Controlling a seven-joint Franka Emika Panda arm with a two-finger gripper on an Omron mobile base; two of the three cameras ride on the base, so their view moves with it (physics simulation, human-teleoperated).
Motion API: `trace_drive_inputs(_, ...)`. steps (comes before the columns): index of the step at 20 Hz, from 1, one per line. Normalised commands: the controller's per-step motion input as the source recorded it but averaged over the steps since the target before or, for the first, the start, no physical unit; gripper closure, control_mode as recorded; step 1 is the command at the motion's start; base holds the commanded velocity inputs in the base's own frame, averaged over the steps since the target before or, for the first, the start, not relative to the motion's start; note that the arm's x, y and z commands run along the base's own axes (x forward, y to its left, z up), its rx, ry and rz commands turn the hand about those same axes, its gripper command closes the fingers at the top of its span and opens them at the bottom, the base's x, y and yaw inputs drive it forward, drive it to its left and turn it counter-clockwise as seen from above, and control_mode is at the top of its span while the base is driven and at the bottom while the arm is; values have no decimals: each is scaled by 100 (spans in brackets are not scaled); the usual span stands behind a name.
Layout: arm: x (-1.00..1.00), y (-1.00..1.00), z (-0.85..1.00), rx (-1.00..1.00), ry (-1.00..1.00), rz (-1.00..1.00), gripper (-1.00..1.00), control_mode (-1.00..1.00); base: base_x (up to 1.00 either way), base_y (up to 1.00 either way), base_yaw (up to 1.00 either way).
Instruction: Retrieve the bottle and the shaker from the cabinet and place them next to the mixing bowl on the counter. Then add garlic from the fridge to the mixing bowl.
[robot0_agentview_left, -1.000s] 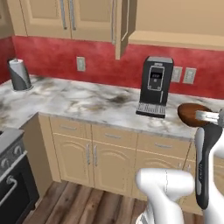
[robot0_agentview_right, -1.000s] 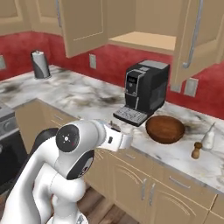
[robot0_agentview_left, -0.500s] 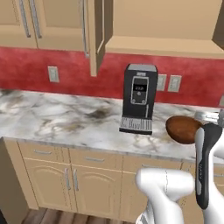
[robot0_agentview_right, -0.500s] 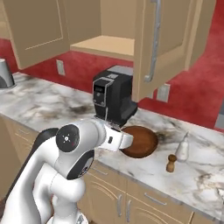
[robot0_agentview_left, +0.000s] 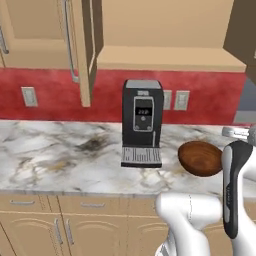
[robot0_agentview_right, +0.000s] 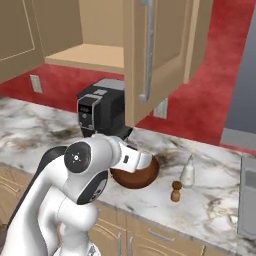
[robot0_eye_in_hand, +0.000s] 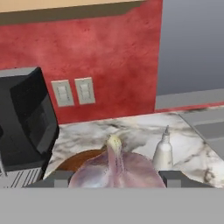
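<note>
**Op:** Starting closest in, on the hand view. I've got the garlic (robot0_eye_in_hand: 114, 168) right at the lens, a pale pinkish bulb with its stem tip pointing up, sitting between the two dark fingertips (robot0_eye_in_hand: 57, 178). The gripper (robot0_eye_in_hand: 114, 181) is clamped on it, jaws partway apart because the bulb is fat. I'm holding it stem-up so the pads press on the widest part.

**Obs:** Where is it relative to the target?

**Op:** The mixing bowl (robot0_agentview_right: 144, 175) lies just past the garlic; its brown rim peeks out beneath the bulb in the hand view. My judgement: I'm carrying it in low over the counter (robot0_agentview_left: 60, 165) so the drop into the bowl is short.

**Obs:** And the first two items?

**Op:** Both already down. The bottle (robot0_agentview_right: 188, 171) stands upright just beside the bowl, and the shaker (robot0_agentview_right: 175, 191) stands near it, a little nearer the counter's front edge. They're apart from each other and outside the bowl's rim, which leaves the bowl mouth free.

**Obs:** Further back?

**Op:** The coffee machine (robot0_agentview_left: 142, 122) sits against the red wall on the bowl's other side. Above it the cabinet (robot0_agentview_left: 165, 57) hangs with its doors swung open, shelf bare. Grey window (robot0_agentview_right: 240, 75) panel at the far edge.
</note>
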Motion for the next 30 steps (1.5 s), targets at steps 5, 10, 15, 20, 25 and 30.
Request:
trace_drive_inputs(5, 0, 0, 0, 0, 0, 0, 100, 100, 18, 20, -33)
trace_drive_inputs(10, 0, 0, 0, 0, 0, 0, 100, 100, 0, 75, -24)
trace_drive_inputs(15, 0, 0, 0, 0, 0, 0, 100, 100, 25, 36, -17)
trace_drive_inputs(20, 0, 0, 0, 0, 0, 0, 100, 100, 42, 18, -21)
trace_drive_inputs(25, 0, 0, 0, 0, 0, 0, 100, 100, 39, 26, -23)
trace_drive_inputs(30, 23, 2, -22, -4, 12, -1, 100, -100, 5, 2, -2)
